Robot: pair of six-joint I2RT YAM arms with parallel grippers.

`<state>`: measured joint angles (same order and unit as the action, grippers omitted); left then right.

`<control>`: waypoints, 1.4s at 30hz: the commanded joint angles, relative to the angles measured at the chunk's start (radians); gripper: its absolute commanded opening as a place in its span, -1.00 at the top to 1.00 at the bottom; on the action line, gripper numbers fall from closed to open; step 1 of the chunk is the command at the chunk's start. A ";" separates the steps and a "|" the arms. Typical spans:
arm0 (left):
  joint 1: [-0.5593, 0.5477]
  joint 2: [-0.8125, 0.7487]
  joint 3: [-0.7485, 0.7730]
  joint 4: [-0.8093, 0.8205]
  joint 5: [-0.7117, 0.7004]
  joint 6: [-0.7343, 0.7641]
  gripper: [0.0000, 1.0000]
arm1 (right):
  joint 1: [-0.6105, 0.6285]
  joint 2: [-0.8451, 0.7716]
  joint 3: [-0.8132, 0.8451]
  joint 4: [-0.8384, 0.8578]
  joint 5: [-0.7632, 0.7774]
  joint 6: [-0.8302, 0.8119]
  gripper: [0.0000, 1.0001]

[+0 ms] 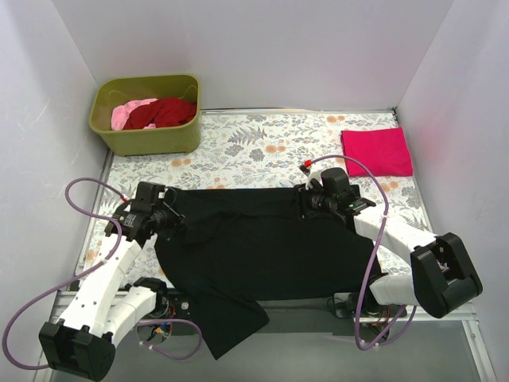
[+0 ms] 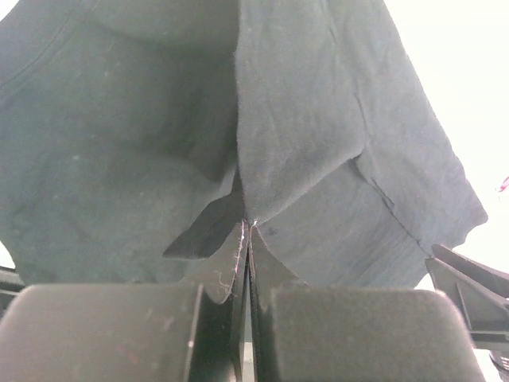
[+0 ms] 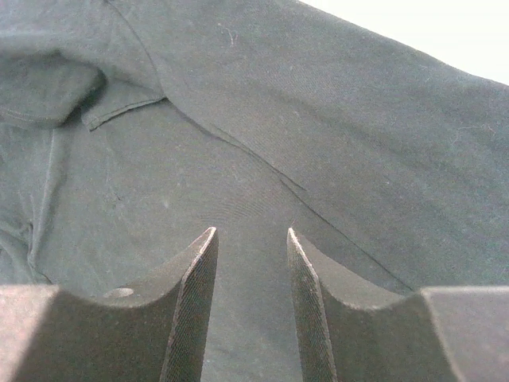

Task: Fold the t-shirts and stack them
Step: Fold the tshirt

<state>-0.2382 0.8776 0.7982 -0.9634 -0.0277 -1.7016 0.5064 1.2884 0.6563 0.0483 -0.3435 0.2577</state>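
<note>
A black t-shirt (image 1: 270, 247) lies spread across the middle of the floral cloth, and one corner hangs over the near edge. My left gripper (image 1: 171, 219) is at its left edge. In the left wrist view that gripper (image 2: 247, 227) is shut on a pinch of the black fabric (image 2: 318, 119), which is drawn up into folds. My right gripper (image 1: 306, 199) sits at the shirt's upper right corner. Its wrist view shows it open (image 3: 250, 235) with nothing between the fingers, only black cloth (image 3: 238, 119) beyond them. A magenta-pink t-shirt (image 1: 377, 151) lies folded at the far right.
An olive-green tub (image 1: 159, 142) stands at the far left corner and holds a dark red t-shirt (image 1: 163, 111) and a pale pink one (image 1: 127, 113). White walls close in the table on three sides. Purple cables loop beside both arms.
</note>
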 commanded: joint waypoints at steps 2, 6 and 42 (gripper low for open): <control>-0.003 -0.077 -0.016 -0.083 -0.034 -0.070 1.00 | 0.006 -0.029 0.023 0.004 0.009 -0.015 0.19; -0.004 -0.112 -0.031 -0.127 -0.038 -0.098 1.00 | 0.006 -0.032 0.026 -0.013 0.050 -0.018 0.18; 0.221 0.515 0.065 0.555 -0.075 0.250 -0.52 | -0.594 0.107 0.128 -0.125 0.063 0.018 -0.01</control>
<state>-0.0509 1.3678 0.8223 -0.5274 -0.1139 -1.5181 -0.0734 1.3834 0.7422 -0.0803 -0.2588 0.2821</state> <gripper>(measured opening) 0.780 0.502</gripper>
